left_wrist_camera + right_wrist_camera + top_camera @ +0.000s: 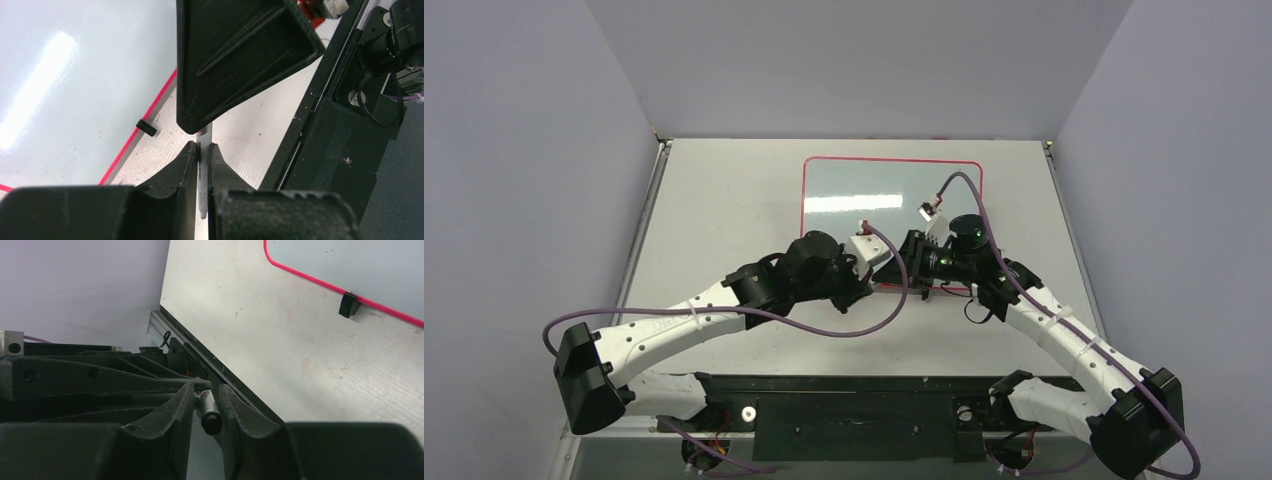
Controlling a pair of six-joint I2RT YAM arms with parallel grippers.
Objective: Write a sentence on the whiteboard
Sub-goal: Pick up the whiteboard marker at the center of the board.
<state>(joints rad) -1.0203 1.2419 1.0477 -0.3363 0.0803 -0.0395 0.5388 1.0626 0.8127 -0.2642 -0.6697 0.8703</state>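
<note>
Whiteboard (864,190) lies flat at the far side of the surface (724,200), right of centre. Just off its near edge, my left hand (201,150) pinches a thin white marker (201,182). My right hand (206,389) closely flanks the marker's dark end, but I cannot tell whether it grips.

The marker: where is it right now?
The wrist views show the marker clamped in the left pincer, its black end between the right pincer fingers, held over the table just off the whiteboard near rim.
</note>
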